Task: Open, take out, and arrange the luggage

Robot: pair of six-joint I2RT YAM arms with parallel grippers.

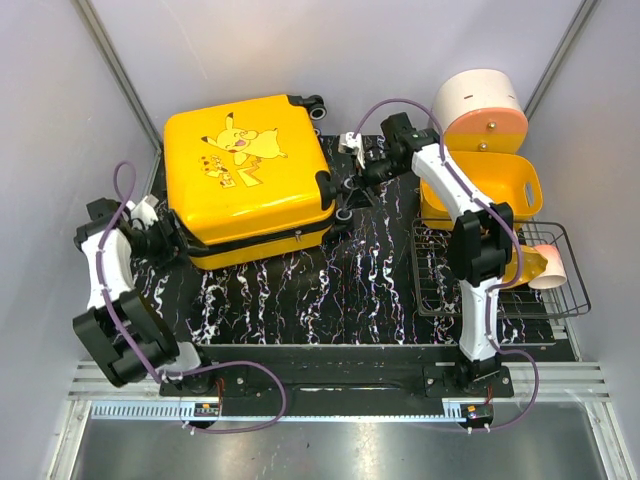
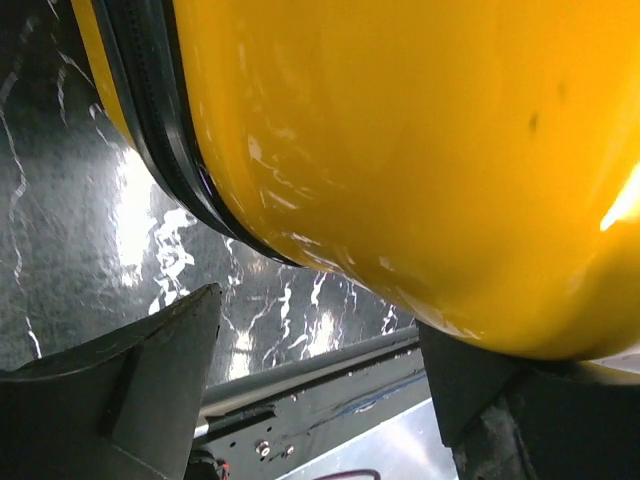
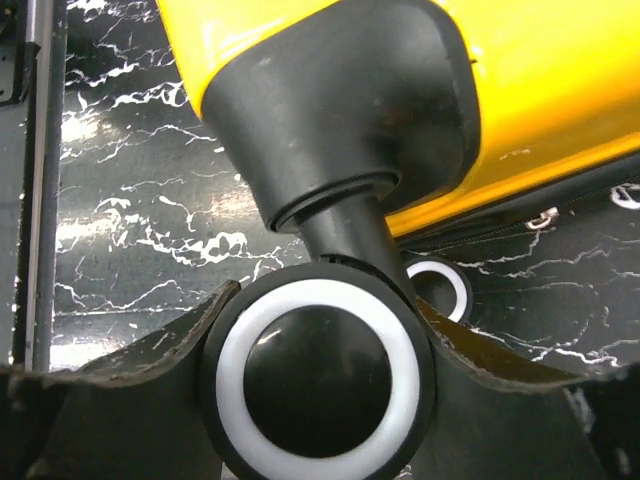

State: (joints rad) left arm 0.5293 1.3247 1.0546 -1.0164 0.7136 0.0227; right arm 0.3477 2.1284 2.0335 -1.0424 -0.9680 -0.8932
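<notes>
Filling the right wrist view, a black-and-white wheel (image 3: 318,385) is sitting between the jaws of the right gripper (image 3: 320,335), which are pressing on both its flanks at the 3 o'clock side of the luggage (image 1: 248,175). That yellow case is lying flat and closed, lid up, at about 11 o'clock on the worktop (image 1: 370,290). At its 8 o'clock corner the left gripper (image 2: 320,315) is standing with jaws wide apart, gripping nothing, one finger (image 2: 480,400) touching the glossy shell. Trouble is likely coming from the wheel. It looks like a caster, so any pull risks swivelling or rolling it out of the pinch and skewing the case. The slick shell could also be sliding off that lone finger, and the zip (image 3: 545,217) is looking closed.
</notes>
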